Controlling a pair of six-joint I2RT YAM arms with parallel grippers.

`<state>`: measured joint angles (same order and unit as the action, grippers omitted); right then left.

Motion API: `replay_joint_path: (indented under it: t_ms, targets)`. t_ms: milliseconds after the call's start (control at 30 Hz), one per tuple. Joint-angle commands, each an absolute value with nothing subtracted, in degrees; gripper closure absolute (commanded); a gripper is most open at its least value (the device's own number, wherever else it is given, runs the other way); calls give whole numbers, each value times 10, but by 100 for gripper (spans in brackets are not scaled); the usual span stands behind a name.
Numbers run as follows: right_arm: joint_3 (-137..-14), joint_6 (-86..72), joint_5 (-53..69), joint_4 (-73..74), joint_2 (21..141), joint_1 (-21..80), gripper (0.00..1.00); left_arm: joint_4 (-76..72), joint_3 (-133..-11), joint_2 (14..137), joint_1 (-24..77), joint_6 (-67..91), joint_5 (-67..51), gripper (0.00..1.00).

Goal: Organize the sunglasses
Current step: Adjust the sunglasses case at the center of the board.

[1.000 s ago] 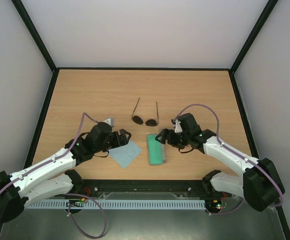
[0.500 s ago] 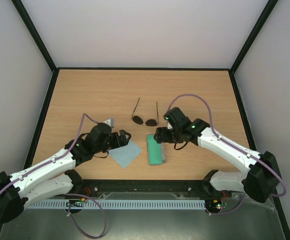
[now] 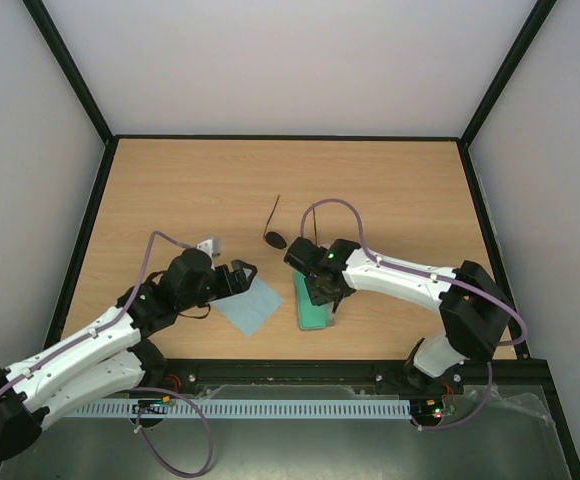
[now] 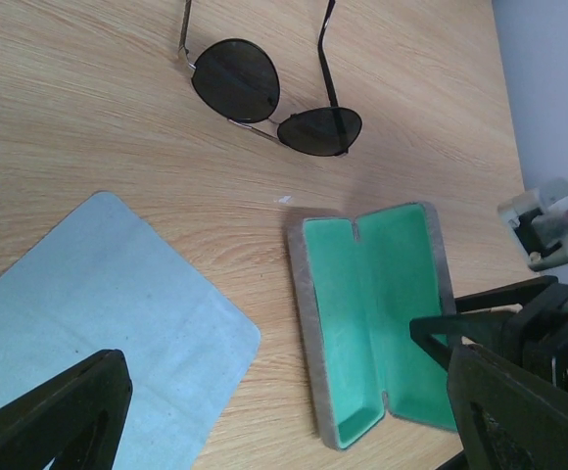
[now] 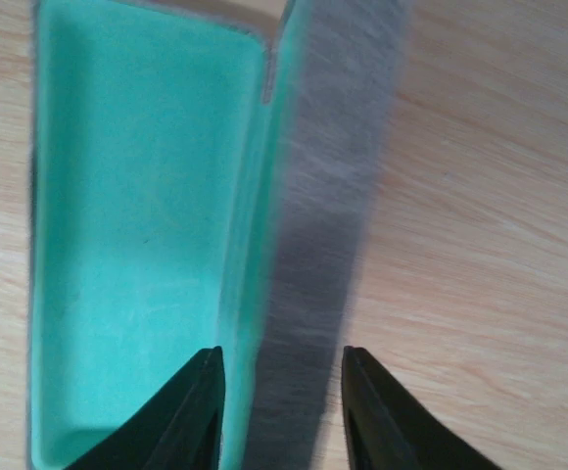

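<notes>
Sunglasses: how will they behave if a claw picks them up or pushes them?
The sunglasses look light and probably bendy: thin wire frame, slim temple arms. They lie flat on the table with temples unfolded, so a push would likely slide or swivel them, not roll. The glossy lenses may be slippery; the bridge seems a safer hold.
</notes>
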<state>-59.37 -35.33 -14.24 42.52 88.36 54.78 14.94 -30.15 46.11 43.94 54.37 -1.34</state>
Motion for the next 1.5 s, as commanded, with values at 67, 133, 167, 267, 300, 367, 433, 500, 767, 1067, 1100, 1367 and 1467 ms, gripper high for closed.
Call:
replay_joint_path:
  t_ms: [67,133,167,267,300,367,433,500,767,1067,1100,1367,1467]
  targets:
    - [-620,-352,-251,476,886,549,72,175,-292,439,435,532,-18,9]
    - [-629,-343,-282,480,894,549,77,177,-290,436,435,531,-18,9]
    - [-636,-337,-300,488,901,549,81,176,-289,436,435,531,-18,9]
    - [-650,-316,-360,494,920,549,88,173,-287,438,435,532,-21,9]
    - [-652,-304,-374,492,924,549,90,171,-287,439,435,532,-22,9]
    - [-653,-287,-400,480,925,549,94,170,-286,441,434,533,-23,9]
    - [-653,-274,-408,467,922,548,96,169,-287,442,435,532,-24,9]
    - [-651,-264,-411,451,914,549,96,169,-289,444,435,532,-25,9]
    - [-645,-235,-513,446,929,553,98,153,-284,458,435,534,-31,9]
    - [-663,-289,-728,494,1072,603,98,139,-284,473,435,531,-47,9]
    - [-674,-306,-737,510,1097,606,98,142,-283,470,435,531,-47,9]
    - [-682,-389,-695,558,1137,640,72,158,-278,444,435,534,-41,9]
    - [-663,-367,-647,522,1083,646,63,158,-274,436,435,536,-43,9]
